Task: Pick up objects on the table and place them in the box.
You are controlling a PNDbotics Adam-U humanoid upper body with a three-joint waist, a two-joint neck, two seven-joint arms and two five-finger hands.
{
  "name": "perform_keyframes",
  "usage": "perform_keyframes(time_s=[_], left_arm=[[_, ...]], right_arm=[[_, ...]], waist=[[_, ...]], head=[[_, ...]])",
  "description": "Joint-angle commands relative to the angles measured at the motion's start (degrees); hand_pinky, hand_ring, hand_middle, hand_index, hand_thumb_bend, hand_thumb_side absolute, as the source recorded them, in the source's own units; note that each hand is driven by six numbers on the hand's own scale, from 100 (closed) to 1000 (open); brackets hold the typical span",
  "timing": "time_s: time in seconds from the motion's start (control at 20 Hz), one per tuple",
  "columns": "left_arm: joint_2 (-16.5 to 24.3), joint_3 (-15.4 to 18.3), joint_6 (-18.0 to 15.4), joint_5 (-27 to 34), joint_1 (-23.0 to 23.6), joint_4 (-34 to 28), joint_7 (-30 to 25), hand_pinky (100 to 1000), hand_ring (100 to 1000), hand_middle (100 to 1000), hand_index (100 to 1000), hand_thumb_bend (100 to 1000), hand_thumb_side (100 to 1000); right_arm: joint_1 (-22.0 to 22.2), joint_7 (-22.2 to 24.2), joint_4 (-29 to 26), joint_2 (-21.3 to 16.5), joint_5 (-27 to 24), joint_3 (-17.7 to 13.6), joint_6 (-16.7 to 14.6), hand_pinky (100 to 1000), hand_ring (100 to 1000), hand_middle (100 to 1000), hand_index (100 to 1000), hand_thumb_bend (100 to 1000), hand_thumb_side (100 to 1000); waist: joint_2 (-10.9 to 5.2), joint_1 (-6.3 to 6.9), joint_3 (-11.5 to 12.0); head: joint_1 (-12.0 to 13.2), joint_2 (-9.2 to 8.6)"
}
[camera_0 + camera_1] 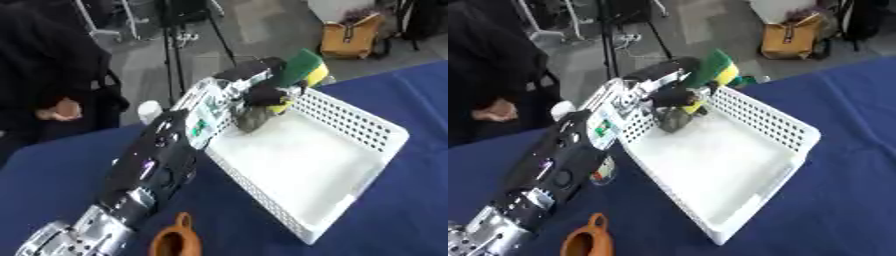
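While my left arm reaches in from the lower left, its left hand (pixel 258 82) is curled round a sponge (pixel 300 68), green on top and yellow below, held tilted above the far corner of the box (pixel 359 120). The box is a white perforated basket standing on the blue table (pixel 402 210). A dull greyish object (pixel 255 119) lies in that far corner, just under the hand; I cannot make out what it is. An orange-brown pot (pixel 175 241) sits on the table near the lower edge, beside my forearm. My right hand shows in neither view.
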Motion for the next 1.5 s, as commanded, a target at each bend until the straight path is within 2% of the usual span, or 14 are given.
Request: perform_keyframes(time_s=[0.05,0.1,0.25,0.3,0.55,0.85,0.9,1.0,1.05,1.1,1.25,1.3,1.35,1.5], left_arm=[[1.7,-1.9,0.0,-5.1,-1.3,-0.5,-7.5,1000,1000,1000,1000,605,1000],[1.6,-2.5,-0.4,-8.2,-1.5,-0.7,-10.1,1000,1000,1000,1000,797,1000],[1.4,-3.1,-2.4,-18.2,-1.5,-3.1,-11.9,1000,1000,1000,1000,796,1000],[1.1,-2.4,-2.5,-19.2,-1.5,-3.4,-11.5,1000,1000,1000,1000,100,1000],[0.9,-0.9,1.3,-18.6,-1.1,-2.1,-4.8,1000,1000,1000,1000,100,1000],[0.7,-1.6,-0.3,-17.6,-1.3,-1.7,-0.7,1000,1000,1000,1000,100,1000],[0.7,-1.8,-0.9,-18.5,-1.3,-1.6,-0.9,1000,1000,1000,1000,100,889],[0.7,-1.6,-2.4,-20.6,-1.3,-1.4,-1.5,1000,1000,1000,1000,271,779],[0.6,-1.2,-3.1,-20.8,-1.2,-1.2,-1.7,1000,1000,1000,879,469,912],[0.5,-0.9,-3.5,-20.8,-1.2,-1.1,-1.8,1000,1000,1000,863,495,953],[0.4,-0.4,-4.0,-19.2,-1.0,-1.0,-0.2,1000,1000,1000,907,430,1000],[0.4,-0.5,-4.1,-18.6,-1.0,-0.9,0.3,1000,1000,1000,1000,331,1000],[0.5,-0.6,-3.7,-18.2,-1.0,-0.5,-0.1,1000,1000,1000,1000,100,1000],[0.5,-0.7,-0.6,-17.7,-1.1,0.0,-0.8,1000,1000,1000,1000,100,1000]], right_arm=[[-0.4,0.1,-0.7,-0.7,-0.5,0.2,0.1,614,521,485,567,100,594],[-0.4,0.1,-0.7,-0.6,-0.6,0.3,0.1,612,521,484,567,100,594],[-0.7,0.4,-0.7,-0.4,-0.8,0.6,-0.1,612,521,484,567,100,594],[-0.7,0.4,-0.7,-0.4,-0.9,0.6,-0.2,609,520,483,566,100,595],[-0.7,0.7,-0.7,-0.4,-1.4,0.7,-0.3,605,519,483,565,100,594],[-0.8,1.0,-0.7,-0.3,-1.6,0.9,-0.5,601,518,483,565,100,594],[-0.8,1.0,-0.7,-0.3,-1.7,0.9,-0.5,601,518,483,565,100,607],[-0.8,1.1,-0.7,-0.3,-1.7,1.0,-0.6,601,515,483,565,100,590],[-0.7,1.1,-0.7,-0.3,-1.7,0.9,-0.5,601,515,483,565,100,589],[-0.7,1.1,-0.7,-0.3,-1.7,0.9,-0.5,601,515,483,565,100,589],[-0.7,1.1,-0.7,-0.3,-1.8,1.0,-0.5,600,514,482,563,100,587],[-0.7,1.1,-0.7,-0.3,-1.8,1.0,-0.5,600,514,482,563,100,585],[-0.7,1.1,-0.7,-0.3,-1.9,1.0,-0.6,599,513,481,562,100,584],[-0.7,1.1,-0.7,-0.3,-2.0,1.0,-0.6,597,512,480,559,100,585]], waist=[[-1.91,-0.78,0.0],[-1.90,-0.75,-0.1],[-1.76,-0.81,-0.5],[-1.69,-0.81,-0.6],[-1.44,-0.62,-0.9],[-1.44,-0.58,-1.0],[-1.44,-0.59,-1.1],[-1.48,-0.60,-1.1],[-1.48,-0.59,-1.0],[-1.48,-0.57,-1.0],[-1.41,-0.53,-1.0],[-1.40,-0.52,-1.0],[-1.38,-0.49,-1.0],[-1.36,-0.47,-0.9]], head=[[-0.1,0.63],[-0.1,0.51],[-0.1,0.53],[0.0,0.55],[0.0,0.36],[0.0,0.29],[0.0,0.31],[0.0,0.35],[0.0,0.34],[0.0,0.36],[-0.1,0.18],[-0.1,0.18],[-0.1,0.30],[0.0,0.33]])
